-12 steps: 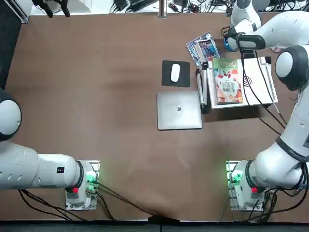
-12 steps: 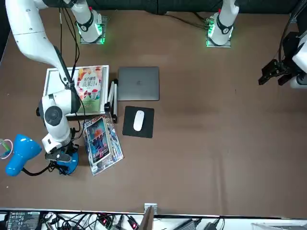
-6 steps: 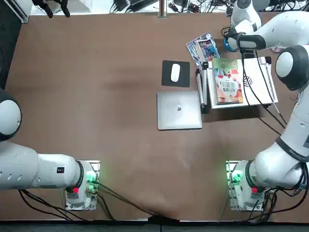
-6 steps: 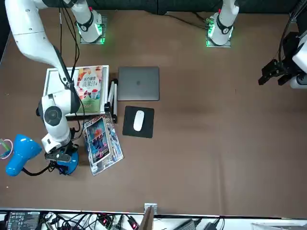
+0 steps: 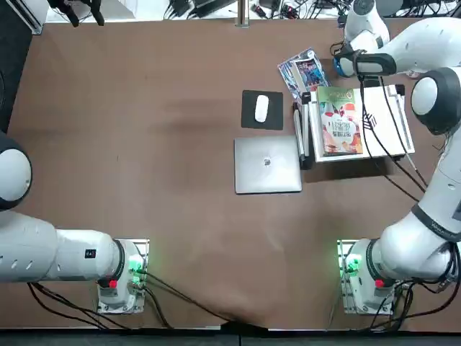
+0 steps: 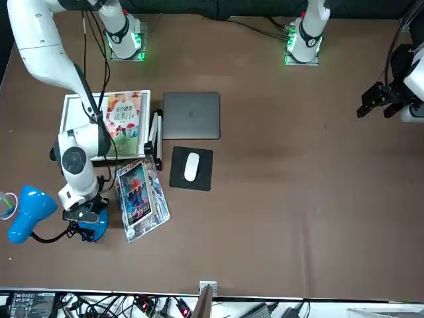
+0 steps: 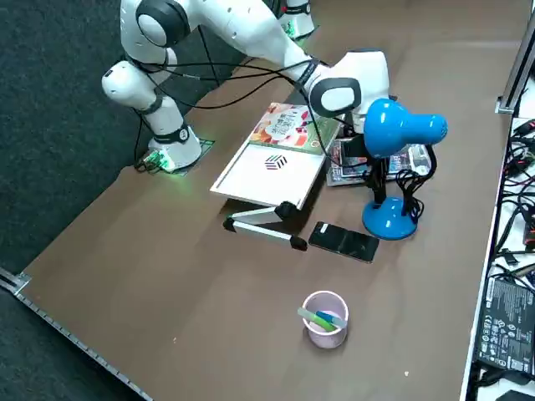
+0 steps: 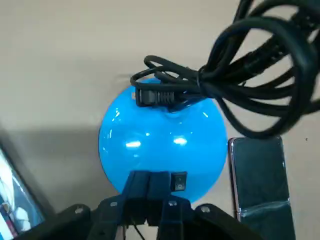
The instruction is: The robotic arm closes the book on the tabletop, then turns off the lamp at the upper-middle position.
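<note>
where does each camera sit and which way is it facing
Top view: overhead, looking down on the tabletop; both arms' bases at its bottom.
Front view: across the table, facing the robot; working arm at its left.
Right side view: raised at the robot's right, looking diagonally down; shows the working arm bent over by the lamp.
Right wrist view: on the working wrist, looking along the right gripper, fingers together, at the lamp's base and switch.
Top and front views share the closed book.
</note>
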You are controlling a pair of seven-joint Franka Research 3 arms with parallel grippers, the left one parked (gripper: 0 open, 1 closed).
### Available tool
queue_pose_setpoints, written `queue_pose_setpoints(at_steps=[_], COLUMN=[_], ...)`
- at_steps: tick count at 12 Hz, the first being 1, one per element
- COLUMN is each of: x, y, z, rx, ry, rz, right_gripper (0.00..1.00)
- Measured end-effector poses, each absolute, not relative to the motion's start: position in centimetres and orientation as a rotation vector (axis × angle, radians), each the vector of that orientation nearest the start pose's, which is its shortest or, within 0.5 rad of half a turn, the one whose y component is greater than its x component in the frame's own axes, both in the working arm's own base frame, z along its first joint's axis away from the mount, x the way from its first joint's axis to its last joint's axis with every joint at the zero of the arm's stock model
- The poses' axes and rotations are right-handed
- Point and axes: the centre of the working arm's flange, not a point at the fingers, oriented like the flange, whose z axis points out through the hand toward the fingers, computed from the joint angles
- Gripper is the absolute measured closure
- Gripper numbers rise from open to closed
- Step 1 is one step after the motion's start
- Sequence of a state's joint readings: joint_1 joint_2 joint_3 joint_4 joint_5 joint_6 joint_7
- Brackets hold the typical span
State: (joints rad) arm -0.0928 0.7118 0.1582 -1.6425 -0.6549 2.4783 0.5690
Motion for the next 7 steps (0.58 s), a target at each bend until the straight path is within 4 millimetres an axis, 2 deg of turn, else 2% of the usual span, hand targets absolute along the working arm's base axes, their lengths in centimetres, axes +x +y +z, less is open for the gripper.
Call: queue_pose_setpoints(at_steps=[7], x=[69.91], y=[3.28], z=[21.47], rx=[-3.389], ry=[0.095], rz=[-0.408], right_gripper=[0.98])
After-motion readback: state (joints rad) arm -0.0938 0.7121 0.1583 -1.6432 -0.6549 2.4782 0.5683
